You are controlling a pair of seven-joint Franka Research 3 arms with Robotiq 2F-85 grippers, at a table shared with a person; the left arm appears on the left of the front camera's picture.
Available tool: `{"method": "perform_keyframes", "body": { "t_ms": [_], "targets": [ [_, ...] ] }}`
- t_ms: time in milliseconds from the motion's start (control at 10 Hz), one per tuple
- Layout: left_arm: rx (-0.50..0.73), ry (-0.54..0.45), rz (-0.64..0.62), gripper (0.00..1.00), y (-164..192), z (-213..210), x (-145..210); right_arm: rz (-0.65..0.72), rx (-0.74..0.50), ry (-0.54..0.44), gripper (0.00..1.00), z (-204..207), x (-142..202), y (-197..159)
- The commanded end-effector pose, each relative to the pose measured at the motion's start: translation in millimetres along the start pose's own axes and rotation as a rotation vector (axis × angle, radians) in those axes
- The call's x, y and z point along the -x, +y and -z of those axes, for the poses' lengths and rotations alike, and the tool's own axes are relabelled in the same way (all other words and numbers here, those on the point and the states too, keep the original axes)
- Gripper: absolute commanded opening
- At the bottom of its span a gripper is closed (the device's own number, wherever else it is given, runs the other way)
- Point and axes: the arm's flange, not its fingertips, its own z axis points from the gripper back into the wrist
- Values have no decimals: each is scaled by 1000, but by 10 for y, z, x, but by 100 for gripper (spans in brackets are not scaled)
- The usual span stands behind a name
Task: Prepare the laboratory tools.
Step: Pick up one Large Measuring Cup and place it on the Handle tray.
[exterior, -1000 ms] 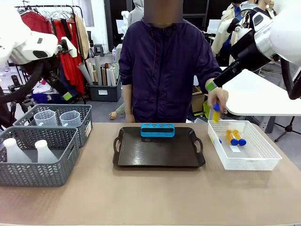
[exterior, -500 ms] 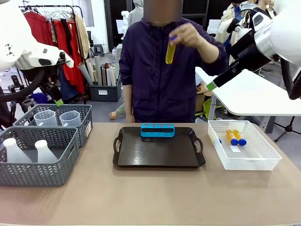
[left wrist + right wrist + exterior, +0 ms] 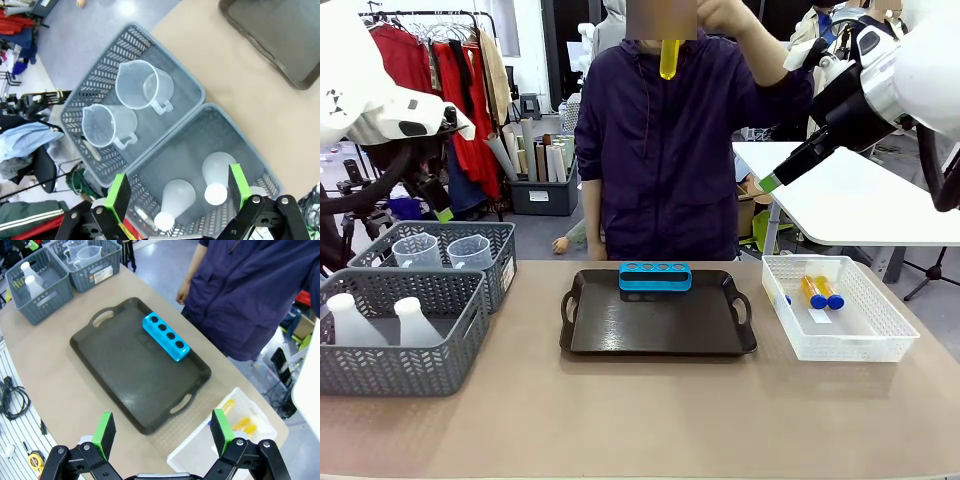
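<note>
Your left pincer (image 3: 178, 192) stands wide open with nothing in it, hanging high above the left end of the bench (image 3: 640, 420). Between its green pads you look down on two whitish conical flasks (image 3: 218, 175) standing upright in the nearer grey basket (image 3: 195, 145). The farther grey basket (image 3: 100, 65) holds two clear measuring beakers (image 3: 145, 90), side by side and mouths up, with their handles turned toward the flasks' basket. The two baskets touch along one wall.

Your right pincer (image 3: 162, 431) is likewise spread wide and empty. It is raised well above the right part of the bench and looks down on the black tray (image 3: 125, 375). That tray lies in the middle of the bench, between the grey baskets and the white basket (image 3: 850, 352). A blue rack (image 3: 655, 276) with four round holes sits on the tray along its far edge, just in front of the person.

One amber tube (image 3: 669, 58) is off the bench. The person's hand (image 3: 725, 15) holds it by its upper end at head height, and it hangs roughly upright. Two more amber tubes (image 3: 820, 291) lie side by side on the floor of the white basket, to the right of the tray, with their blue caps pointing toward you. A further blue cap (image 3: 787, 298) shows low against that basket's left wall, but too little of it is visible to tell you more.
</note>
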Motion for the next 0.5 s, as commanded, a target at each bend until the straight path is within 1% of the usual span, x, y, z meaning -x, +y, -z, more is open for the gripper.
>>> {"method": "perform_keyframes", "body": {
  "t_ms": [0,100,400],
  "targets": [
    [9,136,-171,100,238,138,-110,-2,-8,-4,100,-2,1,-6],
    [38,206,-251,100,471,327,-149,-2,-8,-4,100,-2,1,-6],
    [75,339,-443,100,880,897,-170,-2,-8,-4,100,-2,1,-6]
  ]
}}
